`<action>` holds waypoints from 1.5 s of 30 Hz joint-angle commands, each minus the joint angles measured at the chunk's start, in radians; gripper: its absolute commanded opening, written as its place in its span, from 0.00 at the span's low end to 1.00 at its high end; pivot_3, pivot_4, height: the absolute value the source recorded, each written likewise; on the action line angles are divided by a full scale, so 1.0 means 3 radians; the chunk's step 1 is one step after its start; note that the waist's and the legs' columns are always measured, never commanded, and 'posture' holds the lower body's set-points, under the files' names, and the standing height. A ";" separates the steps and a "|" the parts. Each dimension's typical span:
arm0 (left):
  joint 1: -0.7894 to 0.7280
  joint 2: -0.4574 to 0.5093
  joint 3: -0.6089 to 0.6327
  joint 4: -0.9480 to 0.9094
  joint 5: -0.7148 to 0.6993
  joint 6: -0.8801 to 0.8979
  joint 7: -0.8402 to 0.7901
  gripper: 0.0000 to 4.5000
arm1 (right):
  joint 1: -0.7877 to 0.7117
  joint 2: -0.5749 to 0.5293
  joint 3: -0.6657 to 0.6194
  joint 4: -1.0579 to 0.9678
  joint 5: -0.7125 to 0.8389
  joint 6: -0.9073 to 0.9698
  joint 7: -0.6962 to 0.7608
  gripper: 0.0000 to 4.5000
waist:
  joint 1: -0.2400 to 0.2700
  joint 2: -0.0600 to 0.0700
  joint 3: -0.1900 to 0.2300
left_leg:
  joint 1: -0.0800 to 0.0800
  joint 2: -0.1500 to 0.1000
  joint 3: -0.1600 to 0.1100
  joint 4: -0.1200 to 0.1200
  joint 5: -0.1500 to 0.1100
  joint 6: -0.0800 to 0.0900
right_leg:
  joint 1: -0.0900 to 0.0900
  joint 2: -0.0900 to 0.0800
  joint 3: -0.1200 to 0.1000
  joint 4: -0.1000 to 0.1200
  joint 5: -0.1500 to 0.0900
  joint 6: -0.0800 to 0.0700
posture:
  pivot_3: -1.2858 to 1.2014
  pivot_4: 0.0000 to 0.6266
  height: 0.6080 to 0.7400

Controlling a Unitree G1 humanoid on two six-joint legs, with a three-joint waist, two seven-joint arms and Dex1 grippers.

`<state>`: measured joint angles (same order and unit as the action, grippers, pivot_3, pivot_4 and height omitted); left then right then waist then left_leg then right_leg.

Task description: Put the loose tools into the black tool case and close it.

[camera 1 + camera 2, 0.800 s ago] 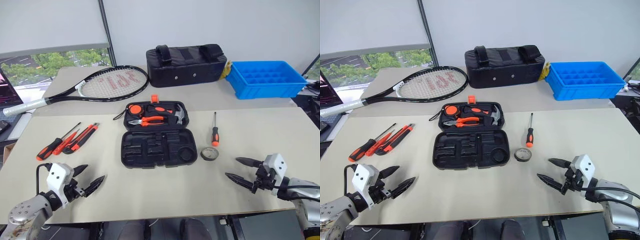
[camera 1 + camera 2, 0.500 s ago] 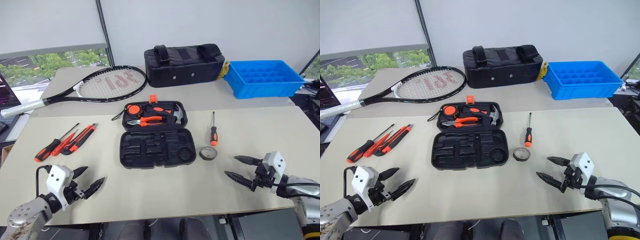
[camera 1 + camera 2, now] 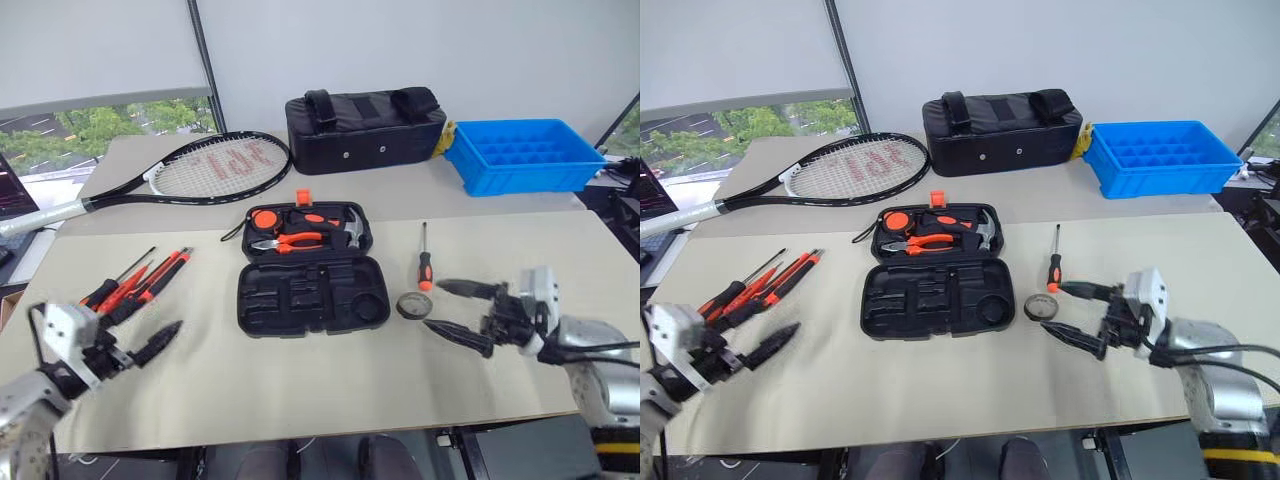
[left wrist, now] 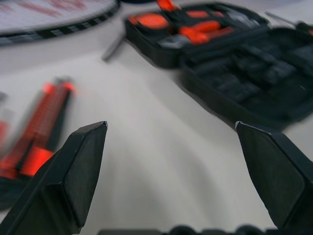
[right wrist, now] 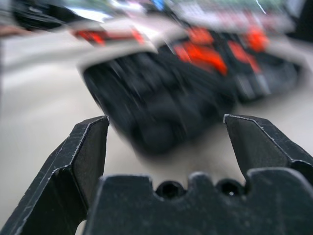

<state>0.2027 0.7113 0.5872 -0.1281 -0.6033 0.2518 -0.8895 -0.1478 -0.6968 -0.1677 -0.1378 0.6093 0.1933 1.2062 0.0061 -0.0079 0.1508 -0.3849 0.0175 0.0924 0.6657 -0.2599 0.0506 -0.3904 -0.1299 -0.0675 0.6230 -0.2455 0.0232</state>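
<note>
The black tool case [image 3: 310, 270] lies open mid-table, with pliers, a hammer and a tape measure in its far half [image 3: 305, 228]. Left of it lie red-and-black screwdrivers and an orange-and-black utility knife [image 3: 135, 283]. One more screwdriver [image 3: 426, 262] and the grey tape roll [image 3: 411, 305] lie right of the case. My left gripper [image 3: 148, 322] is open just in front of the left-hand tools; its wrist view shows them [image 4: 39, 132] and the case [image 4: 234, 63]. My right gripper [image 3: 434, 305] is open, pointing left, its tips just right of the tape roll.
A tennis racket [image 3: 190, 170] lies at the back left. A black fabric bag [image 3: 365, 125] and a blue plastic tray [image 3: 525, 155] stand at the back. The table's front edge [image 3: 330, 425] runs close below both grippers.
My right gripper has moved left, up to the tape roll. My left gripper has shifted left and away from me, toward the screwdrivers. Both stay open.
</note>
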 commanded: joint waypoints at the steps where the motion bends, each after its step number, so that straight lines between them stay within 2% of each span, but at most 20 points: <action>1: -0.0270 0.0326 0.0216 0.0395 0.0023 0.0093 0.0031 1.00 | -0.0198 0.0067 0.0126 -0.0277 0.0177 0.0253 -0.0078 0.96 | 0.0018 -0.0001 0.0001 | -0.0002 -0.0001 0.0000 0.0000 0.0000 0.0001 | 0.0000 -0.0001 -0.0002 -0.0001 0.0000 0.0000 | 0.52 0.24 1.00; 6: -0.0724 0.0818 0.0008 0.1331 0.0304 -0.0032 -0.0265 1.00 | -0.0532 0.0215 0.0372 -0.0476 0.0207 0.0424 -0.0163 0.96 | 0.0012 -0.0002 0.0001 | -0.0012 -0.0006 0.0005 0.0000 -0.0001 0.0001 | -0.0014 0.0003 -0.0005 0.0002 0.0000 0.0001 | 0.52 0.24 1.00; 9: -0.1280 0.0996 -0.0302 0.2209 0.0562 -0.0231 -0.0471 1.00 | -0.0733 0.0333 0.0496 -0.0567 0.0266 0.0552 -0.0237 0.96 | 0.0010 -0.0002 0.0001 | -0.0018 -0.0007 0.0009 -0.0001 0.0001 -0.0001 | -0.0025 0.0007 -0.0006 0.0008 0.0000 0.0001 | 0.52 0.24 1.00; 14: -0.1854 0.1053 -0.0620 0.3150 0.0853 -0.0562 -0.0710 1.00 | -0.0741 0.0368 0.0511 -0.0595 0.0202 0.0583 -0.0271 0.96 | 0.0010 -0.0008 0.0000 | -0.0020 -0.0009 0.0018 -0.0001 0.0001 -0.0002 | -0.0026 0.0010 -0.0009 0.0009 0.0000 0.0001 | 0.52 0.24 1.00; 18: -0.2126 0.1093 -0.0725 0.3763 0.1010 -0.0771 -0.0784 1.00 | -0.0683 0.0323 0.0445 -0.0611 0.0168 0.0562 -0.0272 0.96 | 0.0003 -0.0017 -0.0001 | -0.0026 -0.0008 0.0021 -0.0001 0.0003 -0.0005 | -0.0032 0.0012 -0.0010 0.0019 0.0001 0.0002 | 0.52 0.24 1.00; 27: -0.2239 0.1189 -0.0780 0.4403 0.1226 -0.1066 -0.0755 1.00 | -0.0532 0.0267 0.0386 -0.0718 0.0179 0.0552 -0.0346 0.96 | -0.0058 -0.0019 -0.0001 | -0.0028 -0.0005 0.0030 -0.0001 0.0008 -0.0014 | -0.0039 0.0012 -0.0011 0.0022 0.0001 0.0002 | 0.52 0.24 1.00; 36: -0.2268 0.1184 -0.0684 0.4557 0.1222 -0.1115 -0.0618 1.00 | -0.0491 0.0250 0.0387 -0.0747 0.0174 0.0543 -0.0371 0.96 | -0.0063 -0.0022 -0.0002 | -0.0023 -0.0005 0.0030 -0.0001 0.0001 -0.0002 | -0.0041 0.0008 -0.0011 0.0021 0.0001 0.0002 | 0.52 0.24 1.00; 37: -0.2241 0.1185 -0.0704 0.4558 0.1245 -0.1122 -0.0636 0.88 | -0.0489 0.0246 0.0387 -0.0747 0.0171 0.0542 -0.0369 0.98 | -0.0062 -0.0022 -0.0002 | -0.0023 -0.0005 0.0030 -0.0001 0.0001 -0.0002 | -0.0042 0.0007 -0.0011 0.0021 0.0001 0.0002 | 0.52 0.24 1.00; 39: -0.2210 0.1176 -0.0702 0.4560 0.1241 -0.1089 -0.0682 0.78 | -0.0489 0.0237 0.0383 -0.0741 0.0168 0.0540 -0.0363 0.98 | -0.0063 -0.0022 -0.0003 | -0.0022 -0.0006 0.0031 -0.0001 0.0001 -0.0002 | -0.0041 0.0007 -0.0011 0.0022 0.0001 0.0002 | 0.52 0.24 1.00; 42: -0.2180 0.1175 -0.0698 0.4565 0.1242 -0.1060 -0.0675 0.52 | -0.0502 0.0225 0.0379 -0.0717 0.0160 0.0533 -0.0352 0.98 | -0.0065 -0.0022 -0.0003 | -0.0021 -0.0005 0.0032 -0.0001 0.0001 -0.0002 | -0.0042 0.0007 -0.0011 0.0023 0.0001 0.0001 | 0.52 0.24 1.00; 45: -0.2131 0.1183 -0.0721 0.4568 0.1266 -0.1022 -0.0692 0.29 | -0.0514 0.0219 0.0381 -0.0691 0.0143 0.0516 -0.0339 0.98 | -0.0065 -0.0022 -0.0003 | -0.0021 -0.0005 0.0033 -0.0001 0.0001 -0.0003 | -0.0042 0.0007 -0.0011 0.0023 0.0001 0.0001 | 0.52 0.24 1.00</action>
<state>-0.4509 1.0366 0.3690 1.2359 -0.2330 -0.0622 -1.0937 -0.2954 -0.6193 -0.0235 -0.3268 0.6485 0.3712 1.1019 -0.0133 -0.0145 0.1500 -0.3908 0.0160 0.1026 0.6654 -0.2595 0.0498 -0.4030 -0.1279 -0.0708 0.6301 -0.2451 0.0235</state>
